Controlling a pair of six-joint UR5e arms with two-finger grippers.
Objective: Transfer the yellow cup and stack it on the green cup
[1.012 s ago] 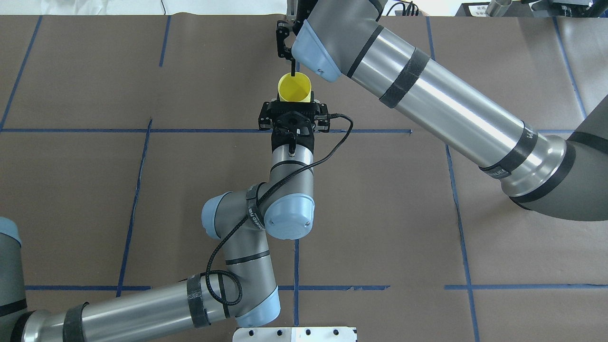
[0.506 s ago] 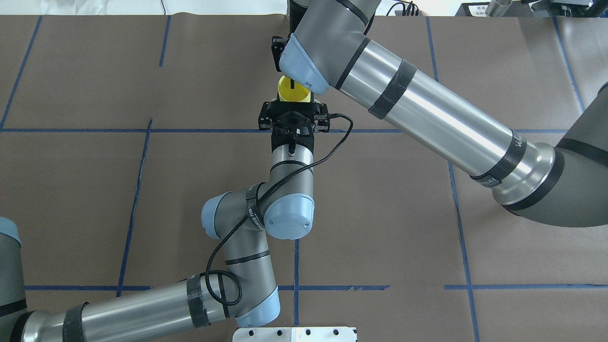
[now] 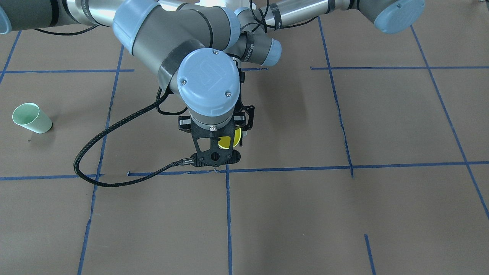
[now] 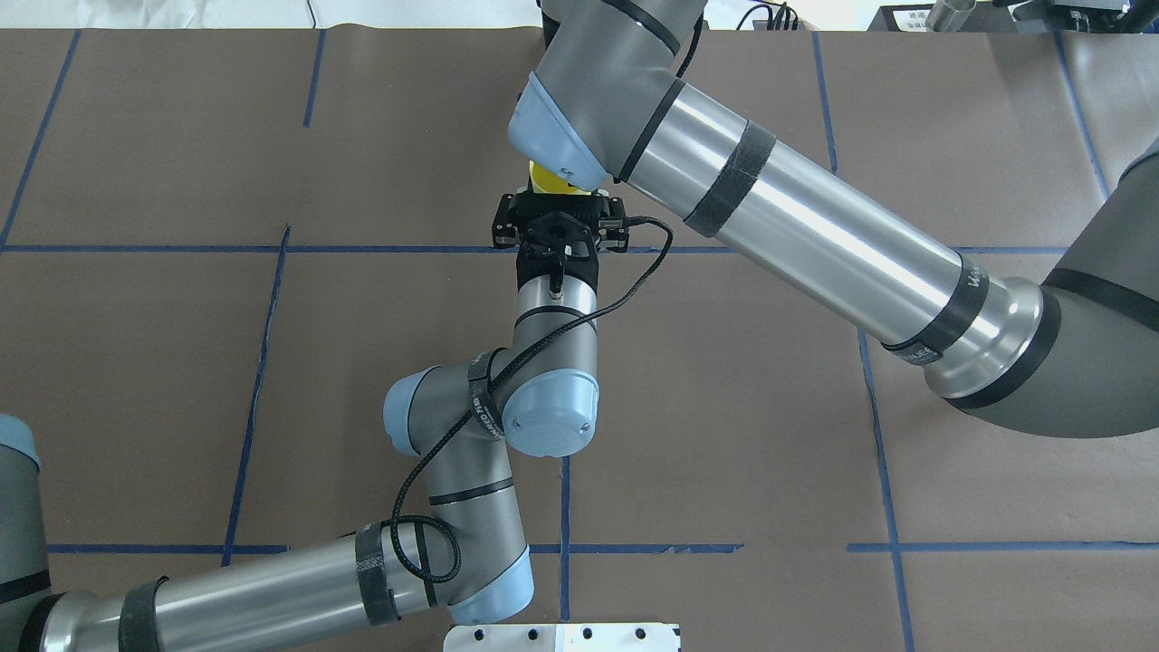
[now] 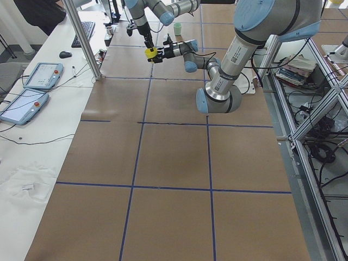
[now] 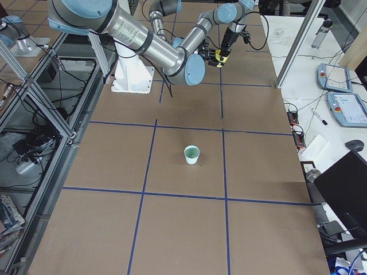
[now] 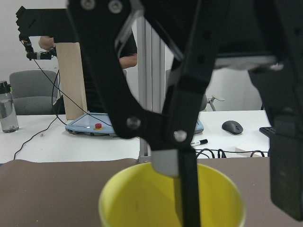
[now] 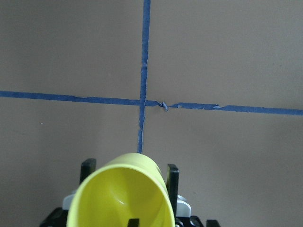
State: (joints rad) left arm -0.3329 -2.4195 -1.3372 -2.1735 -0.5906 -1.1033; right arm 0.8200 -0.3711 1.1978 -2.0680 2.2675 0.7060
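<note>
The yellow cup (image 4: 546,180) hangs upright above the table's middle, with my left gripper (image 4: 558,204) shut on its sides; its fingers (image 8: 173,174) flank the cup (image 8: 120,194) in the right wrist view. My right gripper (image 7: 234,189) comes down from above and stands open. One of its fingers (image 7: 187,189) reaches inside the cup (image 7: 142,203) and the other stays outside the rim. The right arm's wrist covers most of the cup in the overhead view. The green cup (image 3: 30,117) stands upright and alone on the table, far off on my right side (image 6: 191,154).
Brown paper with blue tape lines (image 4: 563,507) covers the table. A white base plate (image 4: 561,637) sits at the near edge. Beyond the far edge is a white desk with tablets (image 5: 41,76), a mouse (image 7: 232,126) and a person (image 7: 120,52).
My right arm has swung left and down over the cup, lowering a finger into it and hiding most of it from overhead. The left arm and the cup have stayed still.
</note>
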